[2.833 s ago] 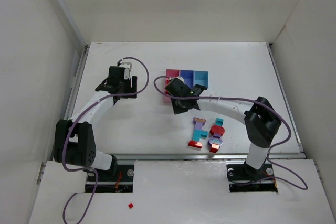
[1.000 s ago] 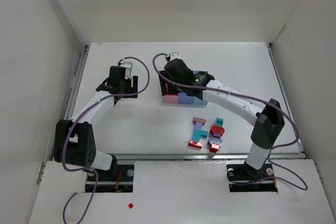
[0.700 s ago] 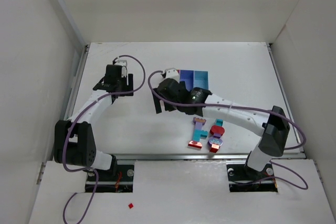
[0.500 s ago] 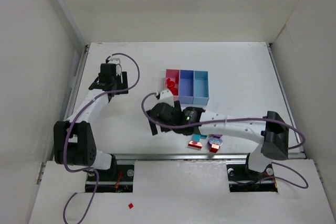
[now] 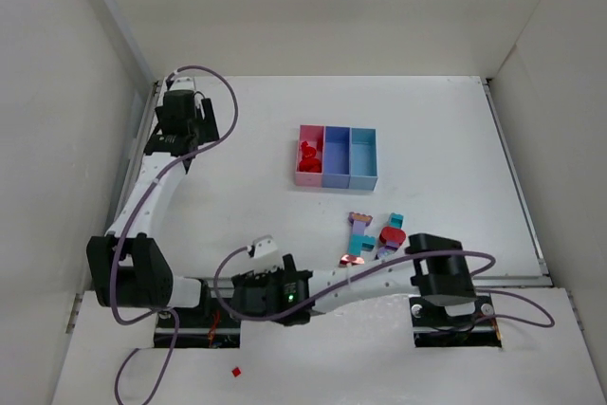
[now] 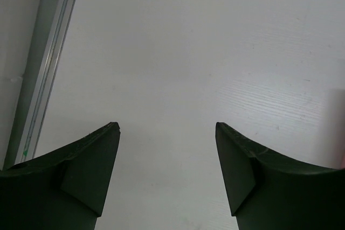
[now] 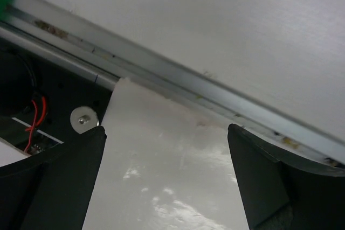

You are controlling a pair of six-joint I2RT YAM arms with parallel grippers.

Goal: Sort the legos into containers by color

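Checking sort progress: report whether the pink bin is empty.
Not empty: red bricks lie inside the pink bin.

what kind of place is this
Probably a lab robot cell: a white table boxed in by plain white walls, two arms bolted at its near edge, toy bricks and a row of bins.

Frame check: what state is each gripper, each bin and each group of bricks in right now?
Left gripper: open, empty.
Right gripper: open, empty.
Pink bin: holds red bricks.
Purple-blue bin: looks empty.
Light blue bin: looks empty.
Brick clump: unsorted, outside the bins, pieces stacked together.
Red chip: stray, lying far from the bins at the near edge of the top view.
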